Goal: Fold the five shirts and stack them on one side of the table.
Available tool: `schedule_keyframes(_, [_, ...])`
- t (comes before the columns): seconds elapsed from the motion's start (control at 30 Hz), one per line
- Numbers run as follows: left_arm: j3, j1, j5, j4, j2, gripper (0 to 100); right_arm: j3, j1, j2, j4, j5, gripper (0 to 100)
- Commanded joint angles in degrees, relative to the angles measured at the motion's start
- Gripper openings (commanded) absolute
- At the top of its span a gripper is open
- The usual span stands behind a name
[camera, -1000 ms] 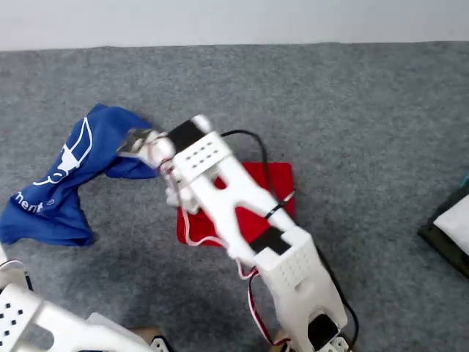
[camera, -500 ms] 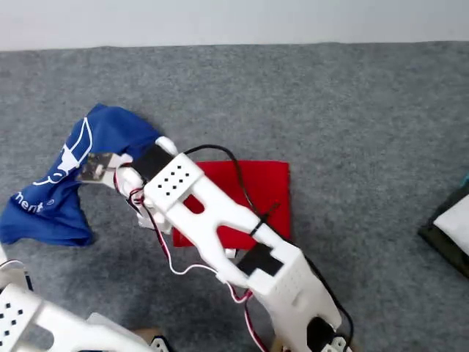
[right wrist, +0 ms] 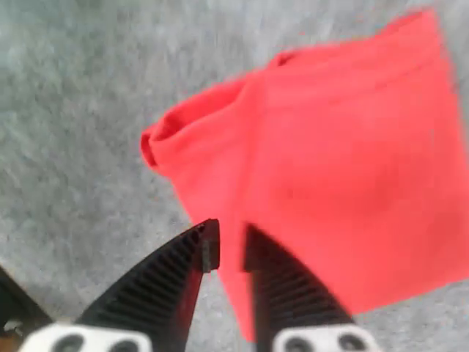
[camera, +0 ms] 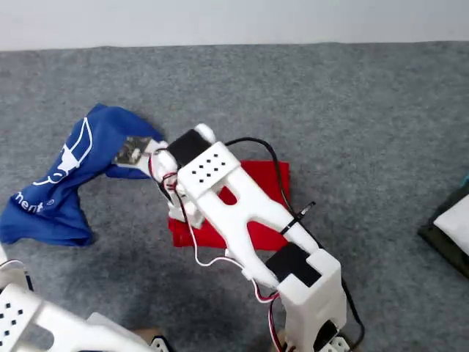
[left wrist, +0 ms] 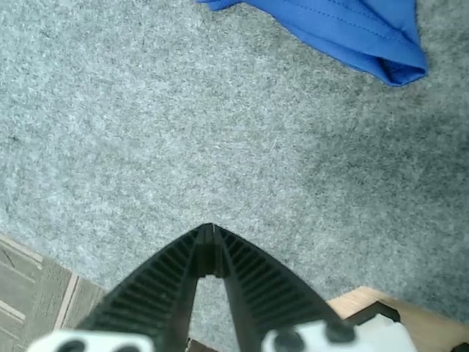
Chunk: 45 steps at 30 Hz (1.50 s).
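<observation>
A folded red shirt (camera: 258, 183) lies mid-table, with one rolled, bunched edge showing in the right wrist view (right wrist: 344, 169). My right gripper (camera: 178, 211) hangs over that left edge of the red shirt; its fingers (right wrist: 229, 242) are a narrow gap apart with nothing between them. A crumpled blue shirt (camera: 73, 169) with white print lies at the left. My left gripper (left wrist: 212, 231) is shut and empty above bare carpet near the table's front left, the blue shirt's hem (left wrist: 344, 29) a short way ahead of it.
Grey carpet (camera: 366, 110) covers the table. A stack of dark and white folded shirts sits at the right edge. The left arm's white body (camera: 29, 315) fills the front left corner, by the wooden table edge (left wrist: 381, 323).
The right arm swung left toward the blue shirt, then came back over the red shirt's left edge. The red shirt's left edge has shifted slightly leftward. The left arm has stayed put.
</observation>
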Motion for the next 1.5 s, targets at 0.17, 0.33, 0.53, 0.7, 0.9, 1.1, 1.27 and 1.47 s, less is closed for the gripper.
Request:
schedule_keyframes(0.17, [-1.0, 5.5, 0.1, -1.3, -0.7, 0, 3.5, -0.3, 4.8, -3.0, -0.4, 1.3])
schedule_keyframes(0.33, [-1.0, 5.8, 0.1, -1.5, -0.7, 0, 3.5, -3.1, 10.3, -4.5, -0.4, 1.1])
schedule_keyframes(0.53, [-0.9, 5.8, 0.1, -1.5, -0.7, 0, 1.0, -2.2, 6.7, -0.5, 0.0, 1.4])
schedule_keyframes(0.7, [-0.9, 5.8, 0.1, -1.5, -0.7, 0, -3.3, -1.7, -1.1, 2.2, 1.6, 1.5])
schedule_keyframes(0.9, [-1.0, 5.8, 0.1, -1.5, -0.7, 0, -3.3, -3.0, 4.3, 1.3, 1.6, 1.5])
schedule_keyframes(1.1, [-1.0, 5.8, 0.1, -1.5, -0.7, 0, -3.4, -3.3, 16.3, -7.4, 1.6, 1.3])
schedule_keyframes(1.27, [-0.9, 5.8, 0.1, -1.3, -0.7, 0, -3.9, -4.1, 17.2, -6.5, 1.7, 1.4])
schedule_keyframes(1.47, [-1.5, 5.8, 0.1, -1.2, -0.7, 0, -10.3, -0.6, 6.6, 2.5, 1.5, 1.5])
